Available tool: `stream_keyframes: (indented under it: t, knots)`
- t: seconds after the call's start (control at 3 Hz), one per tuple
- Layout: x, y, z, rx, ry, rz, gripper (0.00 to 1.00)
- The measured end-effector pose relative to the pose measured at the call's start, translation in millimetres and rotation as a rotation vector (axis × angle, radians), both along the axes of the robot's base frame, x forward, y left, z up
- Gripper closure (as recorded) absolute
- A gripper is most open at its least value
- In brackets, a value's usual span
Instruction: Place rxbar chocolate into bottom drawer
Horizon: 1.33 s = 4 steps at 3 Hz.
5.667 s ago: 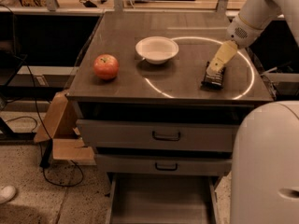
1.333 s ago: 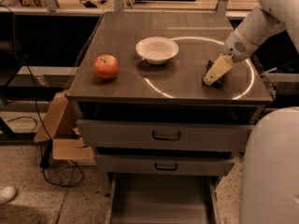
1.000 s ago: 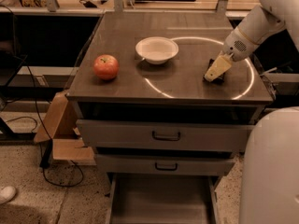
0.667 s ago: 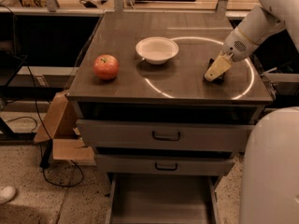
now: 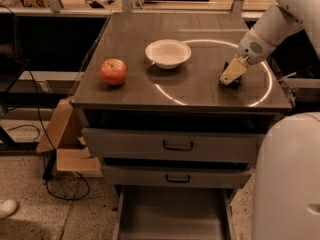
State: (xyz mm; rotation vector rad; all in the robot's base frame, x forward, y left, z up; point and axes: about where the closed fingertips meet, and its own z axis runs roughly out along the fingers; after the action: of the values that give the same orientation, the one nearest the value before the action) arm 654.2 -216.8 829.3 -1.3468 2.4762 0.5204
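Observation:
The rxbar chocolate (image 5: 231,83) lies on the right side of the dark cabinet top (image 5: 150,91); only a dark sliver of it shows under my gripper. My gripper (image 5: 233,73) is down on the bar, its cream tip pointing down and to the left, and covers most of it. The bottom drawer (image 5: 170,214) is pulled out at the base of the cabinet, and its plain grey inside holds nothing.
A red apple (image 5: 113,71) sits at the left of the top and a white bowl (image 5: 168,53) at the middle back. The two upper drawers (image 5: 172,145) are shut. A cardboard box (image 5: 62,136) stands on the floor at left. My white body (image 5: 287,179) fills the lower right.
Since the earliest frame my gripper has come down onto the bar, which lay beside its tip. Over the last second it has barely moved.

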Motion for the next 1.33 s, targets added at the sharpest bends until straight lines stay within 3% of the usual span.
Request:
stream_keyframes:
  t: [0.33, 1.33]
  knots:
    - [0.0, 0.0, 1.3, 0.0, 0.0, 0.0, 1.0]
    - [3.4, 1.1, 71.7, -0.051, -0.129, -0.056, 1.0]
